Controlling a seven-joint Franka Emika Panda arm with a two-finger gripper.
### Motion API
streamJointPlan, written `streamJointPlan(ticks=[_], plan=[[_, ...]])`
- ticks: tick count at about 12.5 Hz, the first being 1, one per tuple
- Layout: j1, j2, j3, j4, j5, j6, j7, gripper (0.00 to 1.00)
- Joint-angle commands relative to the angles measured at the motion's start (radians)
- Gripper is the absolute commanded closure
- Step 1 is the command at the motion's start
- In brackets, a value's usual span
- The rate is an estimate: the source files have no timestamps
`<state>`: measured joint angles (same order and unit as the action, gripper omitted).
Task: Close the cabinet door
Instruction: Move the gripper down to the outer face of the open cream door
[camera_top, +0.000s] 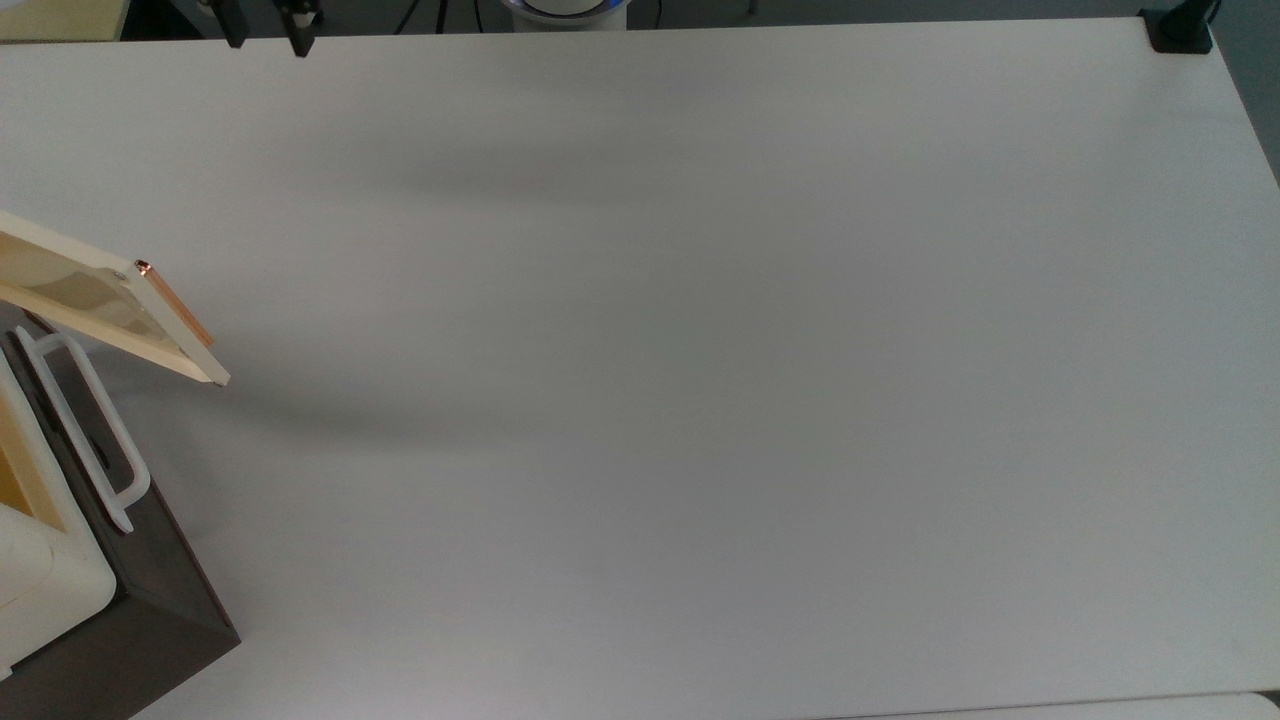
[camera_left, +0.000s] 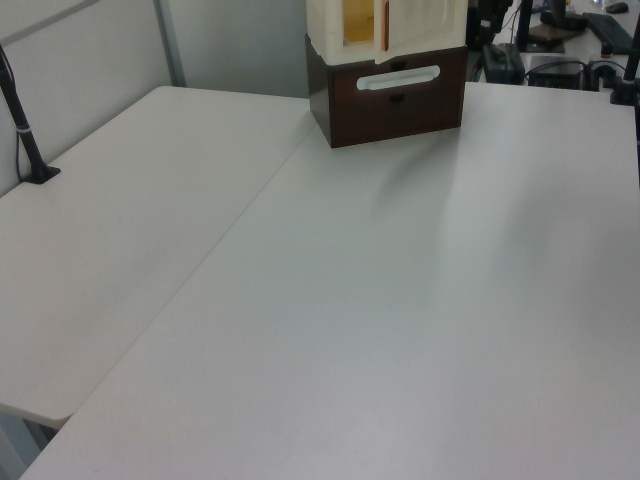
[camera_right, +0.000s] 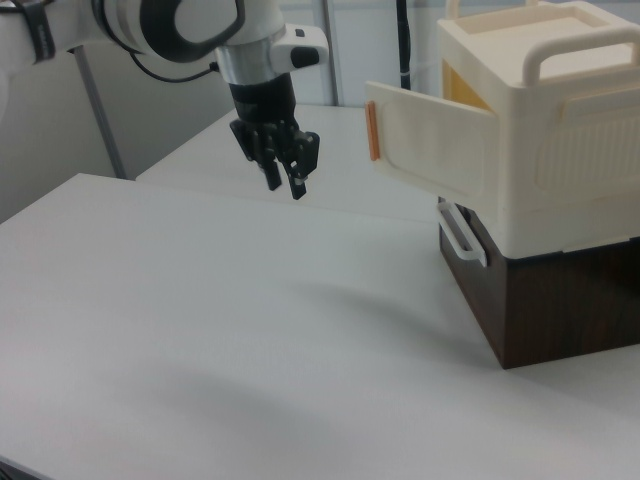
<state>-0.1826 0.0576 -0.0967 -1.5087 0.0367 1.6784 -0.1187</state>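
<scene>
The cabinet (camera_right: 560, 110) has a cream body on a dark brown base with a white loop handle (camera_right: 462, 235); it sits at the right view's right, at the top view's lower left (camera_top: 50, 580) and at the back of the left view (camera_left: 385, 90). The cabinet door (camera_right: 430, 145) stands swung open, its copper-orange handle (camera_right: 373, 132) at the free edge. In the top view the cabinet door (camera_top: 90, 295) juts out over the table. In the right view my gripper (camera_right: 285, 182) hangs open and empty above the table, left of the door edge and apart from it. Its tips (camera_top: 267, 30) show at the top view's upper left.
The wide white table (camera_top: 700, 380) spreads to the top view's right of the cabinet. A black clamp post (camera_top: 1180, 30) stands at its far right corner. In the left view a second table with a black post (camera_left: 25, 120) adjoins on the left.
</scene>
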Motion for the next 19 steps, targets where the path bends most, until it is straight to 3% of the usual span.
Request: streamJointPlan(ticks=[1, 3, 10, 13, 19], plan=[[0.002, 0.053, 0.0, 0.01, 0.012, 0.113, 0.008, 0.79], [0.0, 0.106, 0.0, 0.01, 0.018, 0.281, 0.024, 0.85], [-0.008, 0.243, -0.002, 0.01, 0.114, 0.794, 0.192, 0.84], [-0.006, 0.274, -0.002, 0.016, 0.117, 0.848, 0.206, 0.84], [-0.023, 0.41, -0.003, 0.137, 0.109, 1.009, 0.269, 0.84]])
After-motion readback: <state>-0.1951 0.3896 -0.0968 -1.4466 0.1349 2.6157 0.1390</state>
